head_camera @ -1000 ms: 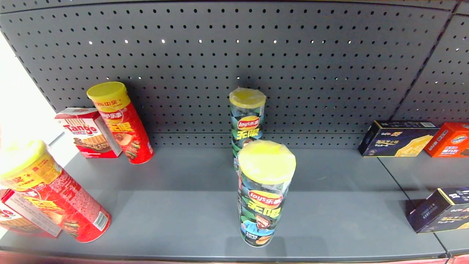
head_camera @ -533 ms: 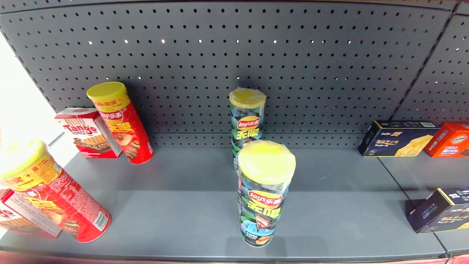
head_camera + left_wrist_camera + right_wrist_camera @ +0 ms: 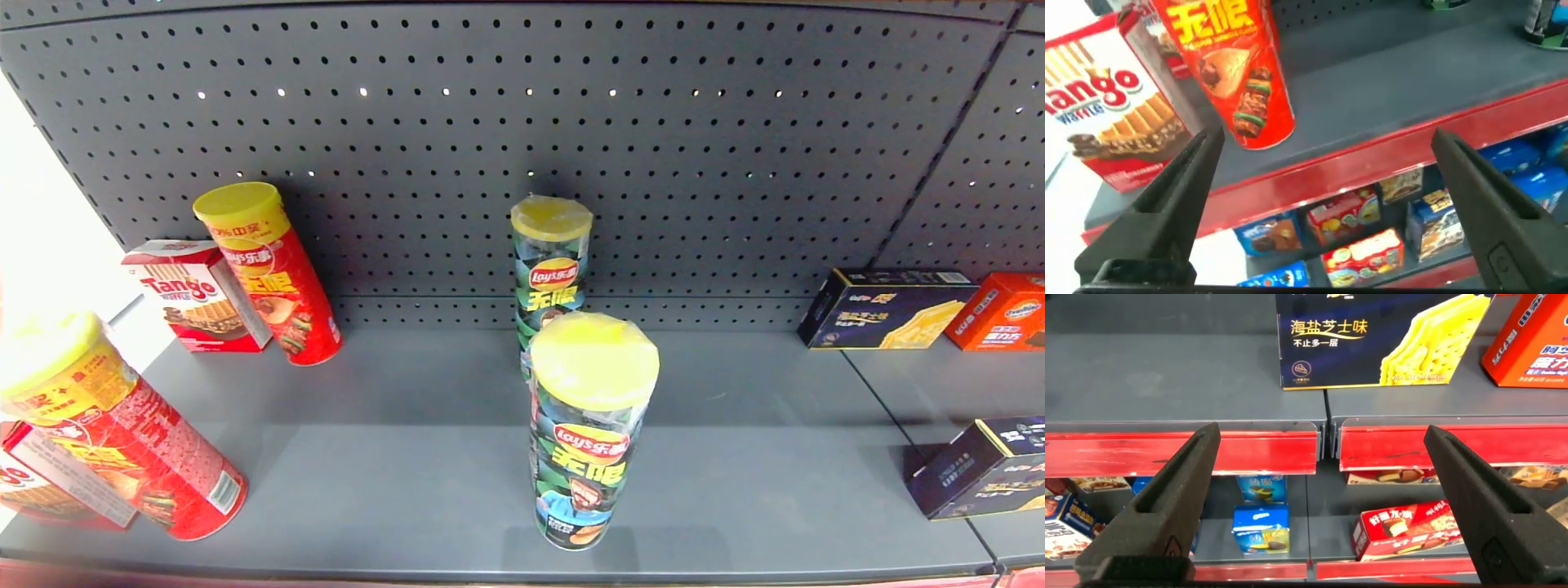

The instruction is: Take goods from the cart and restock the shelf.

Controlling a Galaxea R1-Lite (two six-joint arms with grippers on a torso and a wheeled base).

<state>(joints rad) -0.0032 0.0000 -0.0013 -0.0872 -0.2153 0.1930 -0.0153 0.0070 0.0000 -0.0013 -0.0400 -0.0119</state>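
Two green chip cans with yellow lids stand upright in mid-shelf, one [image 3: 584,457] near the front edge and one [image 3: 551,269] behind it by the pegboard. The grey shelf board [image 3: 408,441] carries them. My left gripper [image 3: 1323,204] is open, fingers wide apart, in front of the shelf's red edge strip [image 3: 1372,167], facing a red chip can [image 3: 1229,65] and a wafer box [image 3: 1102,106]. My right gripper [image 3: 1327,498] is open too, empty, level with the red strip [image 3: 1257,449] below a dark blue cracker box [image 3: 1380,339].
At the shelf's left stand two red cans [image 3: 273,278] [image 3: 122,433] and wafer boxes [image 3: 192,294]. At the right are dark blue boxes [image 3: 886,309] [image 3: 980,465] and an orange box [image 3: 1000,310]. Bare board lies on both sides of the green cans. A lower shelf holds small boxes [image 3: 1261,527].
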